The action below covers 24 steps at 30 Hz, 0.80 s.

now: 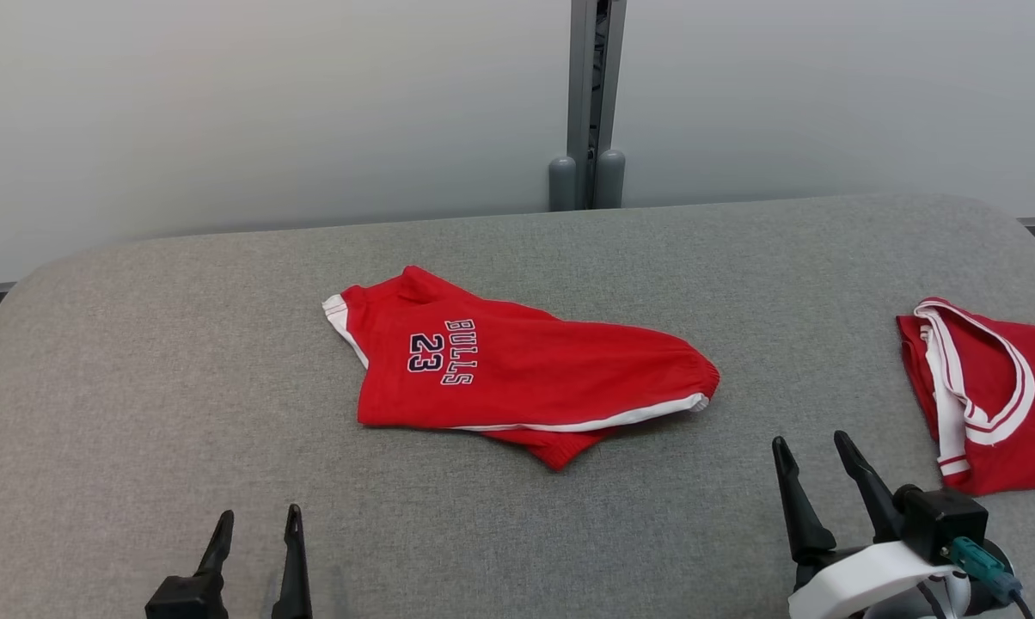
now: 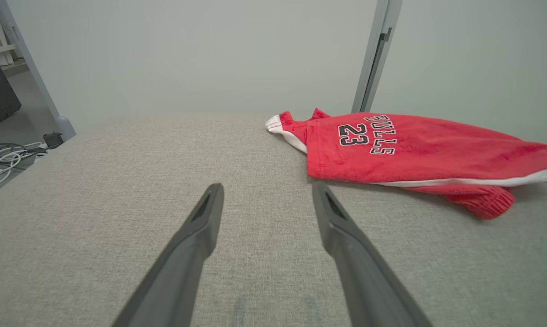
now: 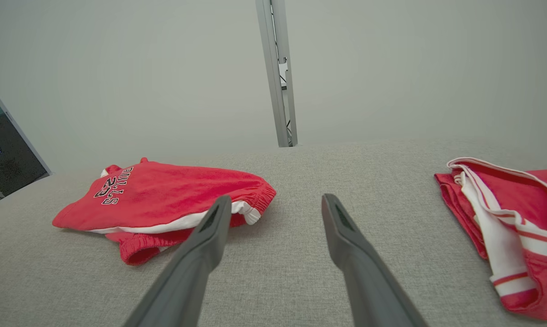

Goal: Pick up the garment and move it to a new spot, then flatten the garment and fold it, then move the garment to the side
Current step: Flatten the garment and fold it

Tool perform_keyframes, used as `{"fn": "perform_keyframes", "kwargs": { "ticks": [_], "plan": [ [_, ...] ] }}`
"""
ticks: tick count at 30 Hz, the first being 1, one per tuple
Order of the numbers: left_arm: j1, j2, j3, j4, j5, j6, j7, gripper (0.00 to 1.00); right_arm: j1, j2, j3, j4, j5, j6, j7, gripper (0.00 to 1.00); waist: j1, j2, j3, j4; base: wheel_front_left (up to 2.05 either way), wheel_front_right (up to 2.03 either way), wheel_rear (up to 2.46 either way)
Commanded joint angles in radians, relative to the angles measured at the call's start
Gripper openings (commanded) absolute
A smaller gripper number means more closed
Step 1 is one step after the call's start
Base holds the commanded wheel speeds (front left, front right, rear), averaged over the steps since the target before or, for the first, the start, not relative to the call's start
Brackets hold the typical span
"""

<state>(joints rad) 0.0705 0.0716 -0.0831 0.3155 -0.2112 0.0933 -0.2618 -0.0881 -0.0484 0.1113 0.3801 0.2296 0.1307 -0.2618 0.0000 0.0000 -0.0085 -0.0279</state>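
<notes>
Both jaws stand open, red shorts lying untouched beyond them.

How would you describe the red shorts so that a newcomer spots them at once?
Start at the grey fabric table. Near its middle, before the grey post, lie the red shorts. Unlike the red jersey at the right edge, they read BULLS 23.
</notes>
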Motion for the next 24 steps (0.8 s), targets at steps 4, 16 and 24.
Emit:
{"fn": "perform_keyframes", "kwargs": {
  "ticks": [4,16,24],
  "plan": [
    [-0.028,-0.008,0.011,0.015,0.032,-0.031,-0.003,1.0,-0.003,-0.005,0.008,-0.002,-0.003,0.0,-0.004,1.0,0.0,0.0,0.007,-0.008,0.0,0.0,0.0],
    [-0.239,-0.019,0.002,0.098,0.019,-0.118,-0.003,1.0,-0.066,-0.005,0.015,-0.037,-0.011,0.0,-0.004,1.0,0.0,0.0,0.152,-0.06,0.0,0.0,0.0],
    [-0.396,-0.018,0.036,0.278,-0.008,-0.153,-0.003,1.0,-0.124,-0.005,0.026,-0.061,0.003,0.0,-0.004,1.0,0.0,0.0,0.252,-0.108,0.0,0.0,0.0]
  ]
}}
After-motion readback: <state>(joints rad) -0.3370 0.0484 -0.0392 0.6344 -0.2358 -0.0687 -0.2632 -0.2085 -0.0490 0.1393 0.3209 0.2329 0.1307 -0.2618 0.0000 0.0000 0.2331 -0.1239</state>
